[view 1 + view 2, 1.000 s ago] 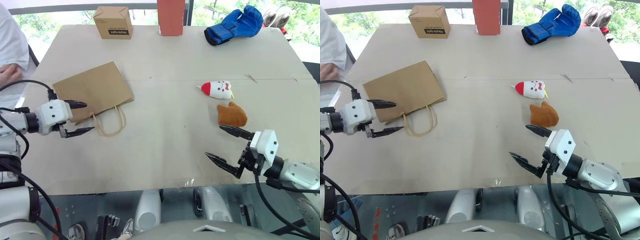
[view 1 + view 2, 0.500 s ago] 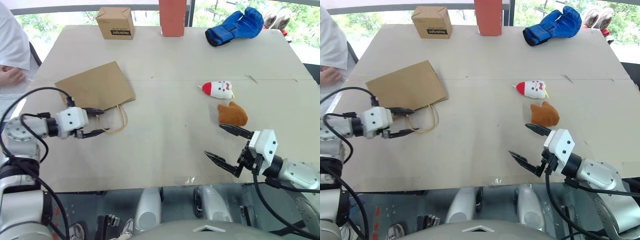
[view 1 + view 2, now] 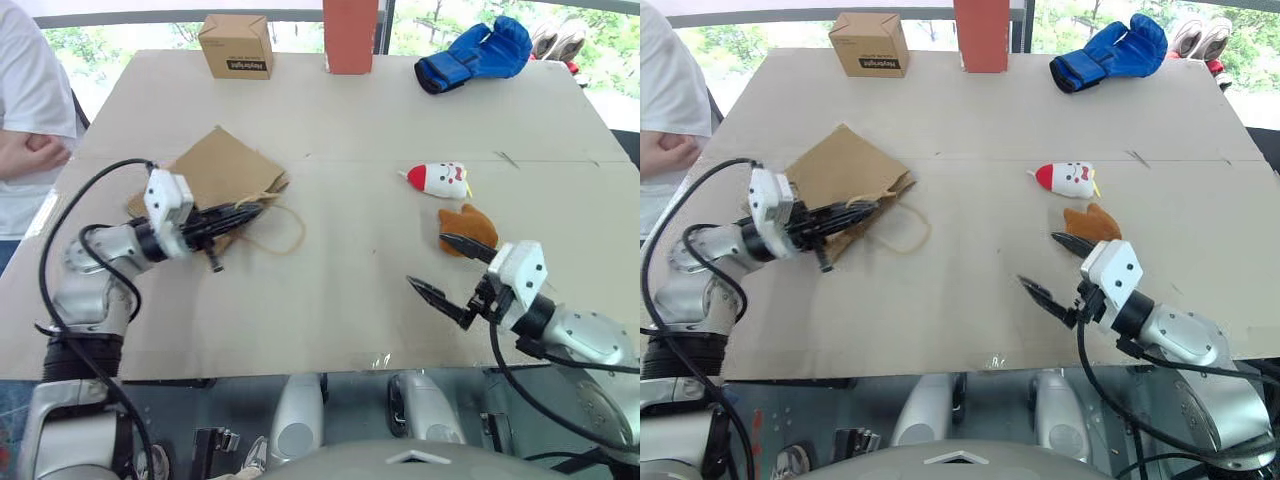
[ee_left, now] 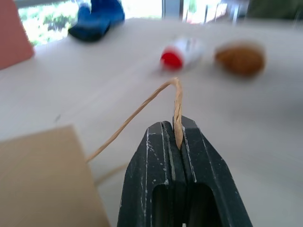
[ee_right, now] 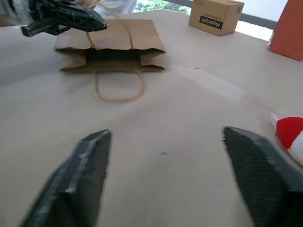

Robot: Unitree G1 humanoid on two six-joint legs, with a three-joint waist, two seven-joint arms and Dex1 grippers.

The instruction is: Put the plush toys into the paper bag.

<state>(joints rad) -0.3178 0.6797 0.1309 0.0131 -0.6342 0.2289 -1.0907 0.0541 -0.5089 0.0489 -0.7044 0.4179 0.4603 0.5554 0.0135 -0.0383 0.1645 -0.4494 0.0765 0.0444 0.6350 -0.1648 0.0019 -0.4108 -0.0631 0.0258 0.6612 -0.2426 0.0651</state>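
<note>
Two plush toys still out on cardboard-covered table [image 3: 350,290], none bagged; step in hand = opening the bag, judged from grip.

Paper bag [image 3: 215,170] on robot's left half of tabletop, partly lifted off flat, mouth gaping toward the right gripper as seen in right wrist view. Upper handle [image 4: 156,97] pinched betw. shut fingers of left gripper [image 3: 245,212], nothing else in that grip; lower handle [image 3: 280,228] lying loose on table in front of mouth.

Right gripper [image 3: 448,272] w/ fingers spread apart, holding nothing, hovering low over table just near side of orange-brown plush toy [image 3: 468,225], far finger at toy's near edge; contact not clear. White plush toy w/ red tip [image 3: 436,180] just beyond orange-brown one, both well apart from bag.

Small cardboard box [image 3: 236,45], red-orange block [image 3: 350,35], blue boxing glove [image 3: 472,52] along far edge, not part of job. Person's folded arms [image 3: 35,155] at table's left side.

Next, prob.: keep handle raised so mouth stays open; bring right gripper around orange-brown toy, close on it, carry across to mouth. Risk: bag sliding or collapsing if pull on handle slackens.
</note>
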